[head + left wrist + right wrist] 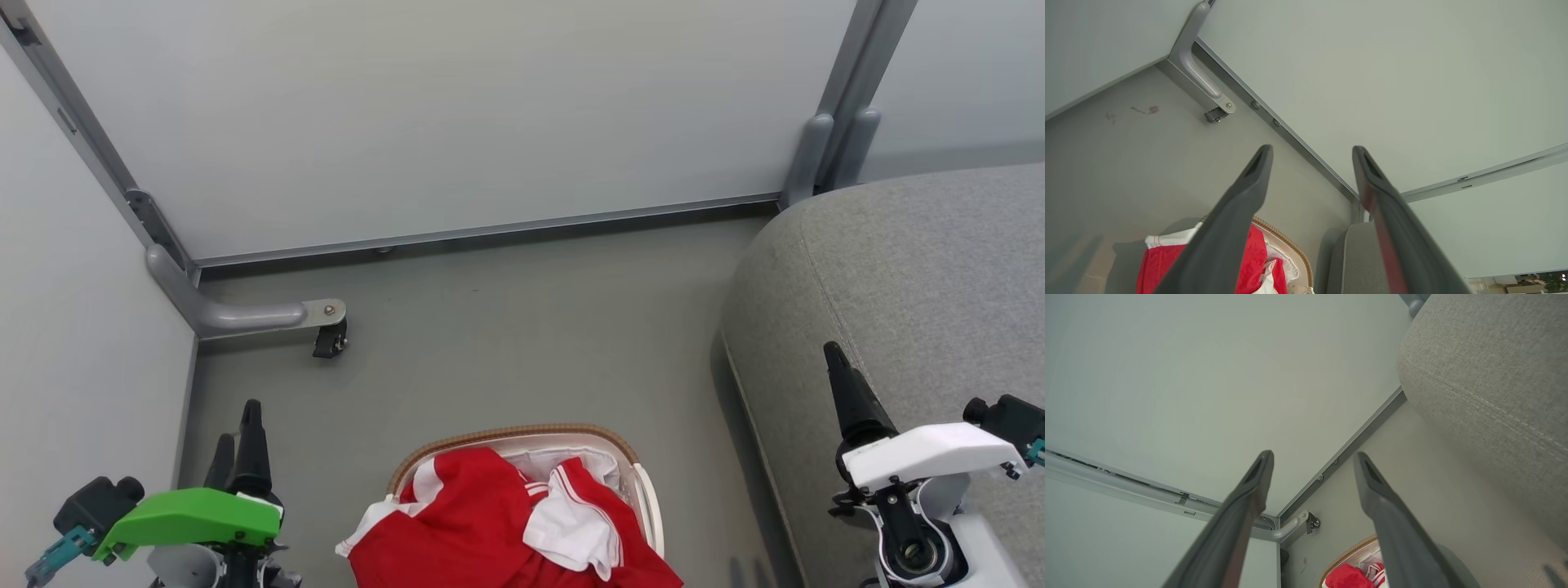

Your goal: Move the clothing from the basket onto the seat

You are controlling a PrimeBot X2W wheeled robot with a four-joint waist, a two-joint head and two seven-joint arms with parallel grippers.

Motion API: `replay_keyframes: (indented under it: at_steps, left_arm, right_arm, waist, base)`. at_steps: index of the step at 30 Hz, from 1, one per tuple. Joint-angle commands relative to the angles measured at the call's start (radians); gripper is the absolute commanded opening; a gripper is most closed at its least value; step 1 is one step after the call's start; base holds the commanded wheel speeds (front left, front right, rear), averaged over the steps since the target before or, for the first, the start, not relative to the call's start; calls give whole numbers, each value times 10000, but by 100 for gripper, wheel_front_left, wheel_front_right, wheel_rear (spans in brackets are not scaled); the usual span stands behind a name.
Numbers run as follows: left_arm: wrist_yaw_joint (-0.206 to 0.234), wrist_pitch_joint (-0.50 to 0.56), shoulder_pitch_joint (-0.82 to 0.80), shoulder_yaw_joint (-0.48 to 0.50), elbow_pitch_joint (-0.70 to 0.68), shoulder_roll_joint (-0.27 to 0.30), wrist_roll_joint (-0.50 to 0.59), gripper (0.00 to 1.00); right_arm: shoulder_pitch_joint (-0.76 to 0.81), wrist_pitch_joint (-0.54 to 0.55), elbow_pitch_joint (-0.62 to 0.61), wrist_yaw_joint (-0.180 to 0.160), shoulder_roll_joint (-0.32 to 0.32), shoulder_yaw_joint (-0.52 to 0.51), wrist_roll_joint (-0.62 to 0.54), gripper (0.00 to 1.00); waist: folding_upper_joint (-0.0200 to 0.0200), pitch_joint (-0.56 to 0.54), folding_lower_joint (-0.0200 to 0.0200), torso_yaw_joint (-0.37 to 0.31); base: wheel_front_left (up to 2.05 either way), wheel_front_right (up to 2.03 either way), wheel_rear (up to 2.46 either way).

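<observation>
The clothing (473,523), bright red with white panels and stripe trim, is heaped in the basket (522,431) at the bottom centre and spills over its near and left edge. The white liner shows at the back of the basket. The light grey seat (914,278) bulks at the right. My left gripper (237,433) stands left of the basket, open and empty. My right gripper (849,392) hovers over the seat's left side, also open. In the left wrist view my left gripper (1311,151) is spread above the floor. The right gripper (1313,455) gapes beside the seat (1486,375).
Pale partition walls close the space behind and at the left. A grey bracket foot with a black caster (331,339) juts onto the grey floor (531,327) behind the basket at the left. A narrow strip of floor separates the basket and the seat.
</observation>
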Motion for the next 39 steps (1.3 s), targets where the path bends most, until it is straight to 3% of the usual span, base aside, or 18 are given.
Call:
replay_keyframes:
  at_steps: [1, 8, 9, 39]
  left_arm:
    - [49, -118, -380, -84, -15, 152, 509, 100]
    - [165, -331, -457, -389, 154, 227, 1498, 100]
    - [326, -511, -544, -641, 342, 280, 2259, 100]
    - [1105, -1317, -89, -1189, 649, 289, 5264, 100]
  right_arm:
    - [-338, -131, -48, 3, -145, 155, -441, 100]
    - [-535, -350, 77, 4, -254, 433, -1362, 100]
    - [-690, -524, 155, 4, -236, 470, -2244, 100]
    - [-193, -1327, 371, 5, -105, 793, -5659, 100]
  waist:
    - [0, 1, 0, 6]
    - [0, 5, 0, 25]
    - [0, 6, 0, 43]
    - [0, 41, 0, 23]
  base:
    - [0, 0, 0]
    - [0, 0, 0]
    - [0, 0, 0]
    - [0, 0, 0]
